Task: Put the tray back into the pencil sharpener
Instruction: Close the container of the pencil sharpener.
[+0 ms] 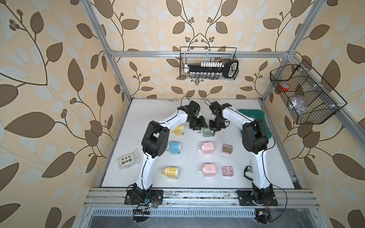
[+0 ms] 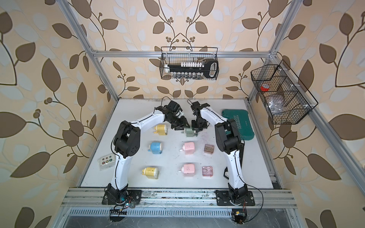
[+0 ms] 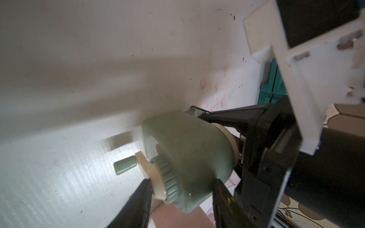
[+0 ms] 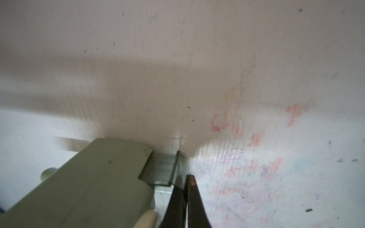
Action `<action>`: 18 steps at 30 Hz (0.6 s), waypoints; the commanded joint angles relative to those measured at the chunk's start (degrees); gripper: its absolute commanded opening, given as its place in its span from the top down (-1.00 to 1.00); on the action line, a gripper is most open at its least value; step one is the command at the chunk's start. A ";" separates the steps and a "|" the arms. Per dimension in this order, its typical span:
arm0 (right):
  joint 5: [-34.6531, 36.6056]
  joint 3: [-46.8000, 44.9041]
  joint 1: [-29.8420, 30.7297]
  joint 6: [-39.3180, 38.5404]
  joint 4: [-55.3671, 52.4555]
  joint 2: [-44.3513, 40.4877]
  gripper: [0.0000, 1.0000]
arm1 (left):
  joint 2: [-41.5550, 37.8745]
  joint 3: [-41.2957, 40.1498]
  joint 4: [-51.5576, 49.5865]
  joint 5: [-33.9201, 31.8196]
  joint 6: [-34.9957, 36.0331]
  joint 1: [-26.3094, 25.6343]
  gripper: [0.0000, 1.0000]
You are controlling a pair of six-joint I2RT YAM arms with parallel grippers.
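So the green pencil sharpener [image 3: 187, 158] is sitting toward the back of the counter [image 4: 256, 59], and the left end effector [image 3: 181, 182] is clamping it, with one finger closed in on each side of the body. The smoky clear tray [image 4: 167, 167] is sitting partway in its slot, with a good chunk of it poking out of the end opposite the crank handle [image 3: 124, 164]. The right end effector [image 4: 187, 176] is pinched fully shut and holding nothing. Its tips are resting right at the tray's outer face, so I'm guessing it's poking the thing home. Here's what I'm worrying about: those tips are looking like they're landing near a corner of that face rather than dead centre, so an off-axis shove is probably going to cock the tray and jam it in the slot. The tips could also be skating off the slick plastic and scraping onto the counter. And if the left grip is slipping on that rounded shell, the whole sharpener is going to be sliding or twisting away instead of taking the tray.
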 commanded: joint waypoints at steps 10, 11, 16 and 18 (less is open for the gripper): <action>-3.78 -0.11 0.70 -0.28 1.07 -1.58 1.00 | 1.95 -1.75 -5.58 -3.79 0.30 0.02 -0.01; -3.85 -0.18 0.68 -0.25 1.10 -1.49 1.00 | 1.85 -1.77 -5.63 -3.83 0.32 0.07 -0.01; -3.57 -0.21 0.55 -0.04 1.02 -2.16 0.94 | 1.69 -1.56 -5.76 -3.92 0.42 0.11 -0.01; -3.48 -0.18 0.33 0.10 0.75 -2.72 0.89 | 1.66 -1.51 -5.85 -3.92 0.42 0.07 -0.01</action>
